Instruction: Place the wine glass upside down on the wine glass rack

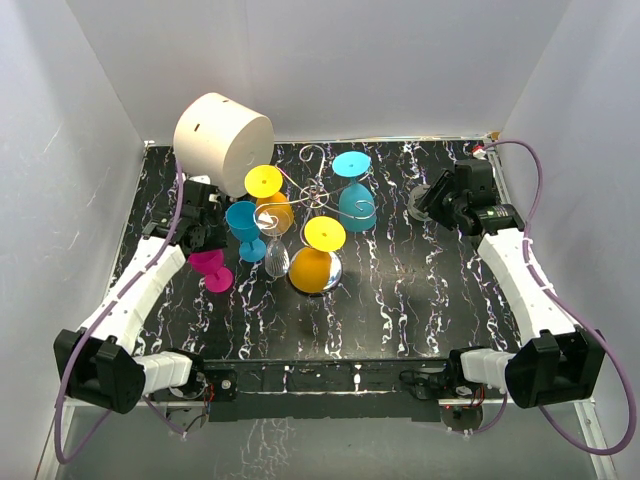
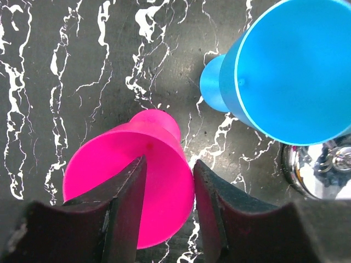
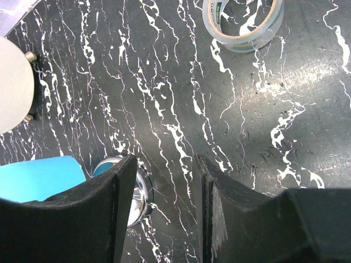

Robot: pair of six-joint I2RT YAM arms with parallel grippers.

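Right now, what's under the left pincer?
The pink glass stands upright beneath the open left pincer, on the black marbled table. The fingers cover part of it.

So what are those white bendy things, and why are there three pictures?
The white bendy things are two robot arms. Each ends in a gripper, a hand with just two fingers. The big picture looks down from above on the black marbled table. The other two come from small cameras on the wrists, so you see each gripper's own dark fingers at the bottom.

In the middle stands the wine glass rack, a thin silver wire stand with curly arms. Yellow and turquoise toy glasses hang on it upside down, and a clear one too. A big cream cylinder is behind.

The left gripper is open above a pink wine glass standing upright on the table. It holds nothing yet. The right gripper is open and empty, near a roll of tape.
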